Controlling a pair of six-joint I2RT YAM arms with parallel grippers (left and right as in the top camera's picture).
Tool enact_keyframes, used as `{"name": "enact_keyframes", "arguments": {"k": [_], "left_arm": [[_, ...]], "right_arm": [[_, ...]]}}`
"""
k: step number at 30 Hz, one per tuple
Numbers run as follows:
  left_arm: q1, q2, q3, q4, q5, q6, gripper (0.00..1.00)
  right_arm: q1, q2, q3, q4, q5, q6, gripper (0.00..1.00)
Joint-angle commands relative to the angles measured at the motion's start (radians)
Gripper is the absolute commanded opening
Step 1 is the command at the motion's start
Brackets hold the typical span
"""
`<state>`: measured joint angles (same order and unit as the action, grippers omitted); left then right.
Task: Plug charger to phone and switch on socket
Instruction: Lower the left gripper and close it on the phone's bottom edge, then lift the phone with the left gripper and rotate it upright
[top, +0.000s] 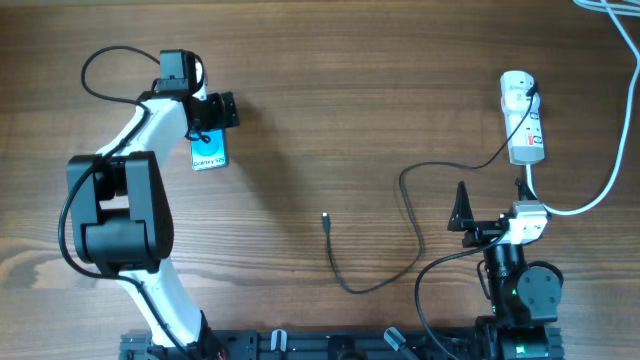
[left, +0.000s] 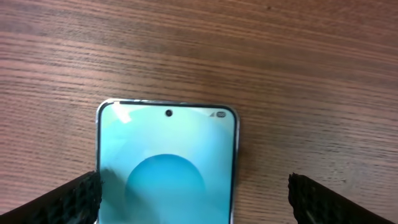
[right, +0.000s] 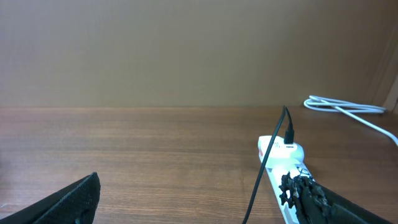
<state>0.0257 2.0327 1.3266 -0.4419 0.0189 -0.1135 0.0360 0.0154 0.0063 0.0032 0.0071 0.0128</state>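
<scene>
The phone (top: 208, 153) lies flat at the left with its turquoise screen up. My left gripper (top: 210, 125) hovers just over its far end, open. In the left wrist view the phone (left: 166, 155) sits between the spread fingers of the left gripper (left: 194, 202), nearer the left one. The charger (top: 405, 205) runs from the socket (top: 522, 120) in a loop to its free tip (top: 326, 218) mid-table. My right gripper (top: 493, 200) is open near the socket's close end. In the right wrist view the socket (right: 280, 152) and charger (right: 267, 168) lie by the right finger of the right gripper (right: 189, 202).
A thick white cord (top: 605, 180) curves from the socket's near end out to the right edge and far corner, also in the right wrist view as a white cord (right: 342, 107). The charger lies on the wood table (top: 330, 100) between phone and socket.
</scene>
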Motion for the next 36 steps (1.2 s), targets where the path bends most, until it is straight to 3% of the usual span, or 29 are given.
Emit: {"name": "enact_keyframes", "arguments": {"k": [1, 28, 36], "left_arm": [[-0.003, 0.027, -0.016, -0.019, -0.025, -0.002, 1.00], [-0.003, 0.027, -0.016, -0.228, -0.087, -0.003, 1.00], [-0.004, 0.027, -0.018, -0.257, 0.150, -0.007, 1.00]], "right_arm": [[0.004, -0.011, -0.001, 0.003, -0.009, -0.011, 1.00], [0.004, -0.011, -0.001, 0.003, -0.009, -0.010, 1.00], [0.004, -0.011, -0.001, 0.003, -0.009, -0.011, 1.00]]}}
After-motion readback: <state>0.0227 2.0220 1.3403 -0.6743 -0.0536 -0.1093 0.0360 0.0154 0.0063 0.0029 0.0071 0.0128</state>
